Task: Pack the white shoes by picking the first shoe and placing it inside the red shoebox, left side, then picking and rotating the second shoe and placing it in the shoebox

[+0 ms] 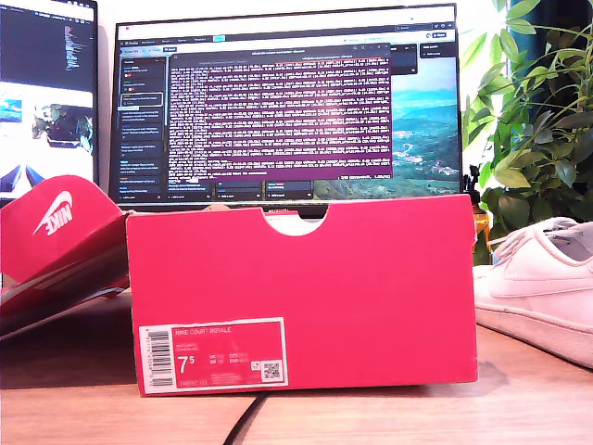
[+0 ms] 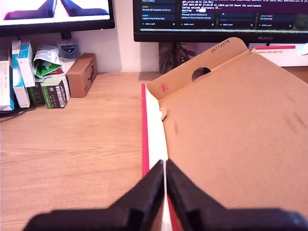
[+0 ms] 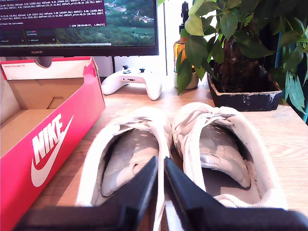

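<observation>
Second wrist view: white shoes [image 3: 166, 149] side by side, beside red shoebox [image 3: 53, 130], both tools nearly closed, empty.

On the red shoebox [image 1: 306, 287] you can read a white label [image 1: 212, 357] at about seven o'clock on its front wall: "NIKE COURT ROYALE" and a large "7.5". The lid [image 1: 56, 227], at nine o'clock from the box, carries a white "NIKE" with swoosh; the same mark [image 3: 50, 149] shows on the box's side wall. The monitor bezel [image 2: 260, 38] reads "HUAWEI".
</observation>
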Action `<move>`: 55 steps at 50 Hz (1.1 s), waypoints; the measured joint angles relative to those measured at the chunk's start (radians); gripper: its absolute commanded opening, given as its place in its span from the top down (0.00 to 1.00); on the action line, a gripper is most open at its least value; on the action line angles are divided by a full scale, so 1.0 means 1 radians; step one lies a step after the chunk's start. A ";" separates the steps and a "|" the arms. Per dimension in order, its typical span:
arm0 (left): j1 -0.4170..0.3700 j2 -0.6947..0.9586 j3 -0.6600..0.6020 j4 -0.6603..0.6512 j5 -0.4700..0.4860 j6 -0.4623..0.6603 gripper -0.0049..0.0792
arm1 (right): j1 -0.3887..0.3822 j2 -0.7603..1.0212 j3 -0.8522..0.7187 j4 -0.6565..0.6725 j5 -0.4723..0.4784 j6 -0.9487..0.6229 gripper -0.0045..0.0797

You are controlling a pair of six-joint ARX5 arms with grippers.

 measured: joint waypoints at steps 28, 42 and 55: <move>0.000 0.000 0.000 0.000 0.001 0.000 0.96 | 0.000 0.000 0.000 0.000 0.000 0.000 0.96; 0.000 0.000 0.000 0.002 0.004 0.000 0.96 | 0.000 0.000 0.000 0.011 0.000 0.000 0.96; 0.000 0.000 0.000 0.152 0.111 -0.013 0.96 | 0.000 0.000 0.000 0.248 -0.026 0.206 0.96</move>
